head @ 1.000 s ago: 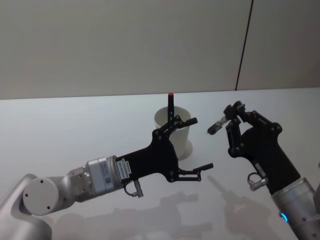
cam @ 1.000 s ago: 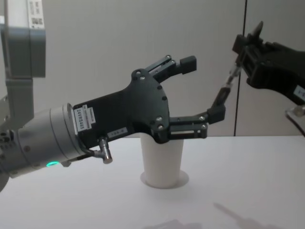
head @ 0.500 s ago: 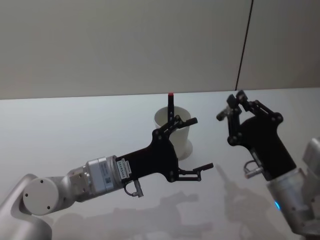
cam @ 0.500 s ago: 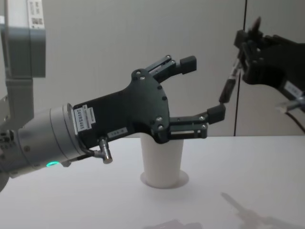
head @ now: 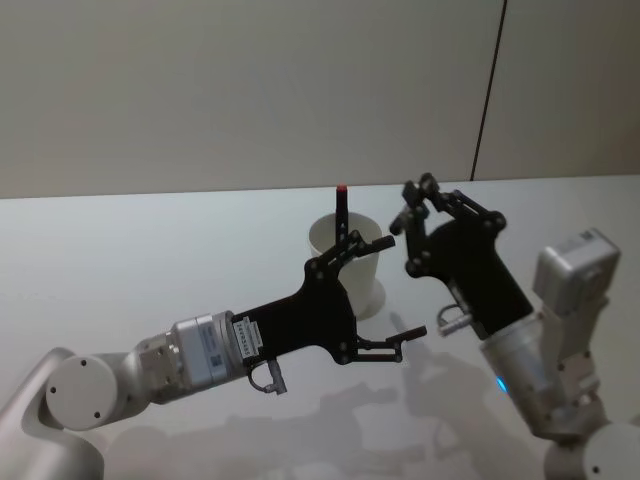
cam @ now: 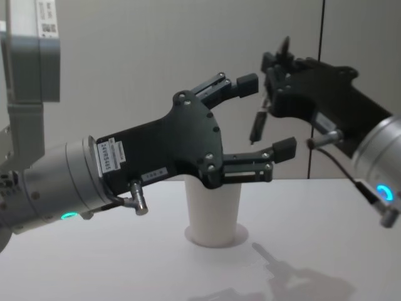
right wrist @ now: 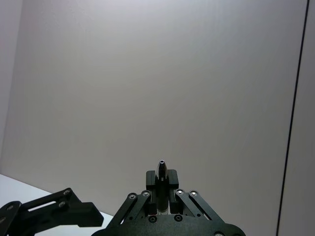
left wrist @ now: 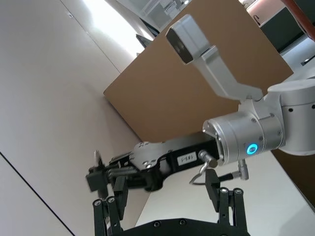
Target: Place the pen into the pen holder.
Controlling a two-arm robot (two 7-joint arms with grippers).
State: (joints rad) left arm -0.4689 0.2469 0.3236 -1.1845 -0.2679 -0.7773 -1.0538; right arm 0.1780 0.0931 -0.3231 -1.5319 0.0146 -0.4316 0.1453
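Note:
The pen holder [head: 358, 270], a white paper cup [cam: 214, 213], stands mid-table with its rim hidden in the chest view behind my left gripper. My left gripper [head: 400, 288] [cam: 266, 114] hovers open in front of and above the cup. My right gripper [head: 415, 202] [cam: 274, 66] is shut on a dark pen [cam: 256, 125] [right wrist: 161, 171], held steeply tilted, high up and just right of the cup. In the chest view the pen's lower end hangs between the left fingers. In the left wrist view the right gripper [left wrist: 106, 174] shows beyond the left fingers [left wrist: 224, 199].
A black stick with a red tip [head: 342, 205] stands upright in the cup. The white table [head: 150, 240] runs wide to the left and front. A plain wall with a dark vertical seam [head: 488, 90] rises behind.
My right gripper has carried the pen left, toward the cup and the left gripper, and the pen now hangs steeper. The left arm has not moved.

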